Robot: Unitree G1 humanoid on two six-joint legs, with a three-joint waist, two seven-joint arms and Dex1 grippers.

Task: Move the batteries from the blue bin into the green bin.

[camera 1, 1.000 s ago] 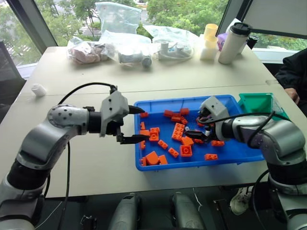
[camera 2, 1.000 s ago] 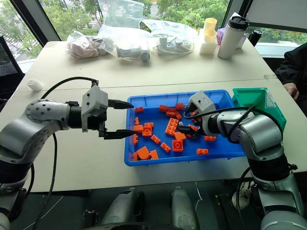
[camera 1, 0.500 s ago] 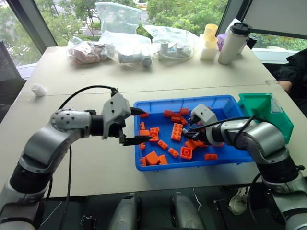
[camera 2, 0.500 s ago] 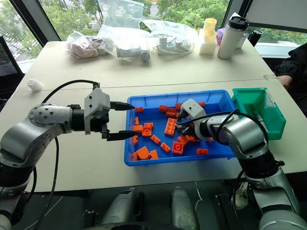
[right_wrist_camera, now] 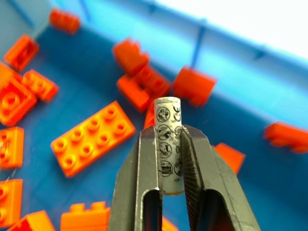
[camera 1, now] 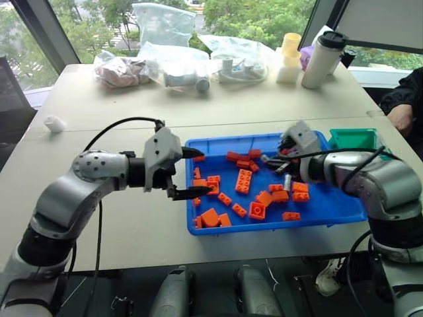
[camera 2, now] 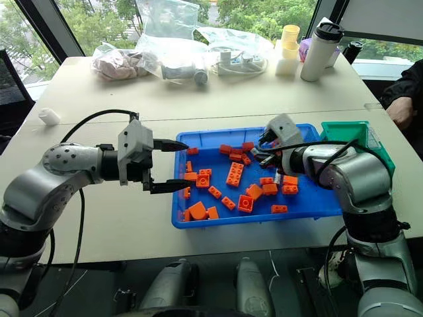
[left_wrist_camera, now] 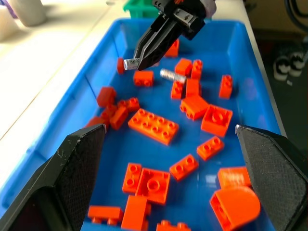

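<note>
Beige table [camera 1: 277,102], windows [camera 1: 251,16], blue bin [camera 1: 310,212]

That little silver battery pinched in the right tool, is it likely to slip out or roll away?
The battery looks smooth and round, so it may slip; the right tool pinches it only at mid-length between narrow fingers. It looks stiff. If dropped into the blue bin, it would probably roll until an orange brick stops it.

Blue bin [camera 1: 317,212] with orange bricks [camera 1: 245,180]. Green bin [camera 1: 354,139]. Silver-grey battery [right_wrist_camera: 168,144] printed with small black round symbols, between black fingers [right_wrist_camera: 142,185]. Another silver battery [left_wrist_camera: 172,75]. Off-white tabletop [camera 1: 132,224].
</note>
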